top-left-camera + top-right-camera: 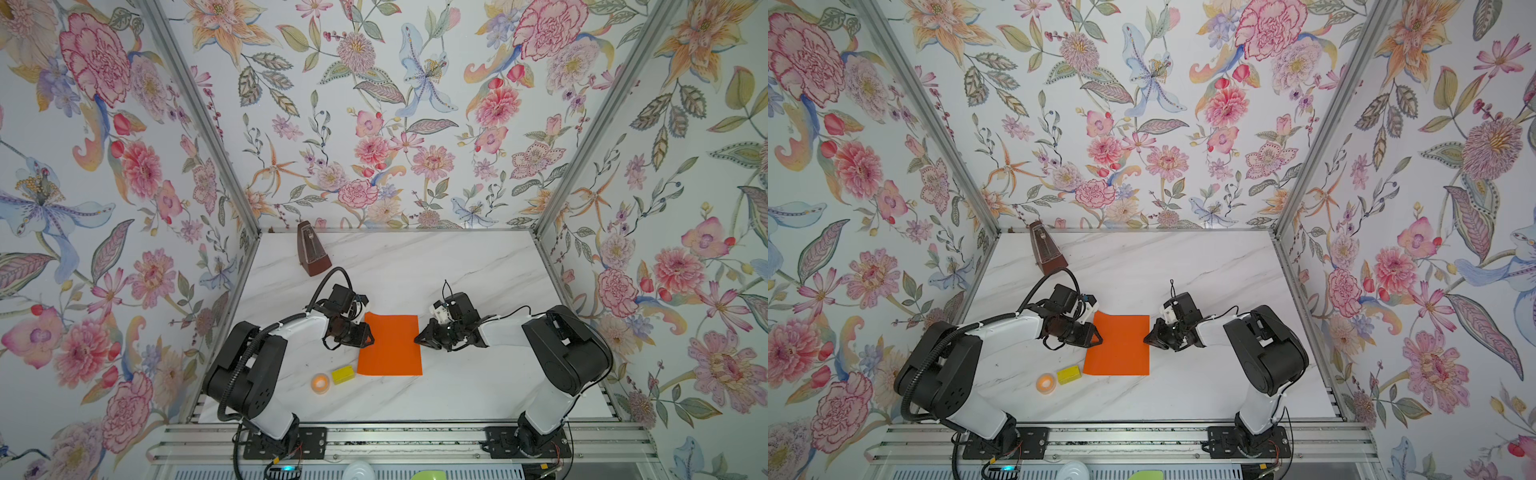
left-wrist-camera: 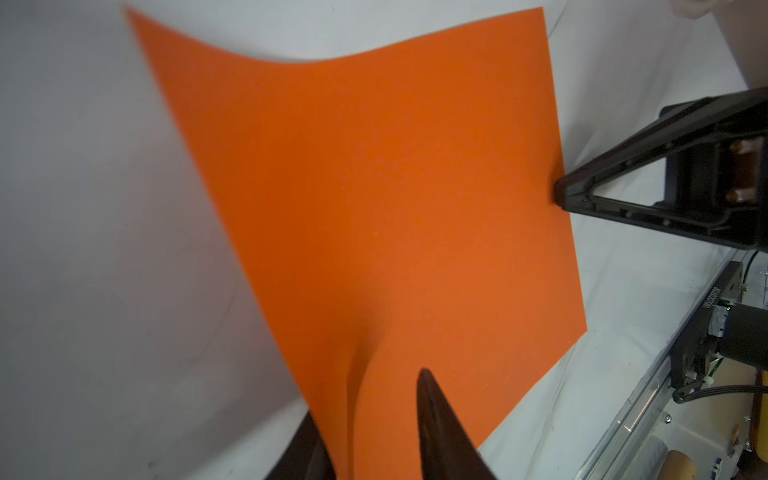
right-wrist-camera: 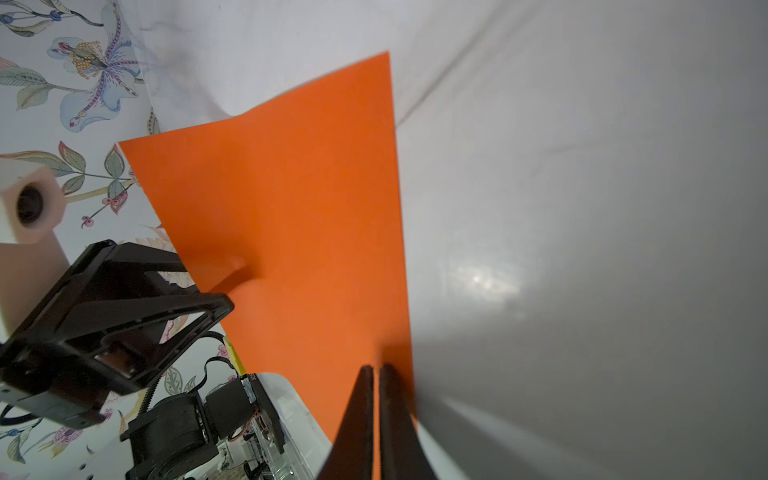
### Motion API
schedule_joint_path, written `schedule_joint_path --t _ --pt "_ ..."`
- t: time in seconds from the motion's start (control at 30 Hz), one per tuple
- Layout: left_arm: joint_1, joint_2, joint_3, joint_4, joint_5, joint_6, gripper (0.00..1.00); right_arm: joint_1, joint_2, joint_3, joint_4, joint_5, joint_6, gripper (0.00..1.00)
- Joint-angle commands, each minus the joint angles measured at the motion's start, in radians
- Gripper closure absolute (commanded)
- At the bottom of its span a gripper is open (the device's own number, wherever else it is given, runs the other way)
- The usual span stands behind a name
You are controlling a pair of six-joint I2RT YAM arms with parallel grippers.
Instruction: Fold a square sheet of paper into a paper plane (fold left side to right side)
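Square sheet of paper: clamped by right gripper; left gripper parted around opposite edge. Unclamped edge may slip, skewing fold.

The sheet lies between left gripper and right gripper, edges in their jaws; block and ring sit before the left jaws.

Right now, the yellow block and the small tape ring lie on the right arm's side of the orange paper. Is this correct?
Not quite. The yellow block and the tape ring lie on the left arm's side of the orange paper, near its front corner. Both top views show this.
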Motion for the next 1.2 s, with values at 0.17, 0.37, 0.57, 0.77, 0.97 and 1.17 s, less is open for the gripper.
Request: schedule_joint_path --t 0.17,0.37,0.57,0.77,0.97,1.17 --pt "-0.085 -0.06 0.028 0.055 0.106 -0.067 0.45 0.012 0.03 0.004 -0.059 0.039 -0.016 0.91" --pt "-0.157 -0.04 0.058 0.154 0.14 -0.134 0.38 0.013 0.031 0.005 -0.062 0.039 -0.016 0.91" --pt "-0.183 0.032 0.083 0.205 0.138 -0.164 0.33 0.012 0.031 0.004 -0.063 0.039 -0.017 0.88" --pt "-0.187 0.077 0.084 0.245 0.133 -0.181 0.38 0.012 0.011 -0.001 -0.067 0.04 -0.02 0.86" --pt "-0.186 0.106 0.069 0.273 0.131 -0.197 0.52 0.013 -0.026 -0.009 -0.064 0.041 -0.023 0.86" --pt "-0.187 0.109 0.058 0.272 0.122 -0.198 0.68 0.013 -0.094 -0.021 -0.064 0.046 -0.013 0.83"
